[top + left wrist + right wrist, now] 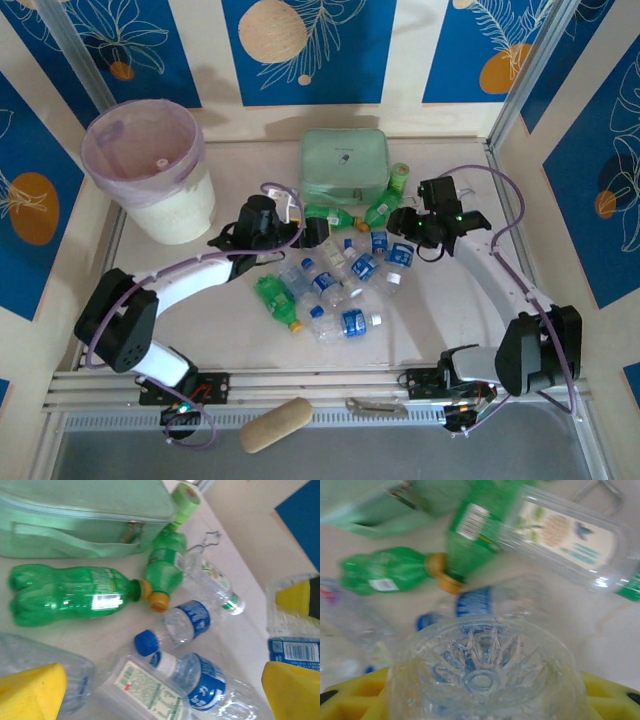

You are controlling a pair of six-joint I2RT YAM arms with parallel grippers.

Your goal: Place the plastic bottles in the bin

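Currently: right gripper (402, 222) pinching clear bottle (482, 680), base toward wrist camera. Bin (182, 205) at far left, well apart. Left gripper (312, 232) spread over loose bottles (335, 285), nearer bin.

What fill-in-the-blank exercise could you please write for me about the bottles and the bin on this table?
1. Seen from the arms, the bin stands at the far ___ corner of the table.
2. The bottle held in the right gripper is not green but ___.
3. The blue-labelled bottle lying next to the green bottles has a ___ cap.

Missing words: left; clear; blue.
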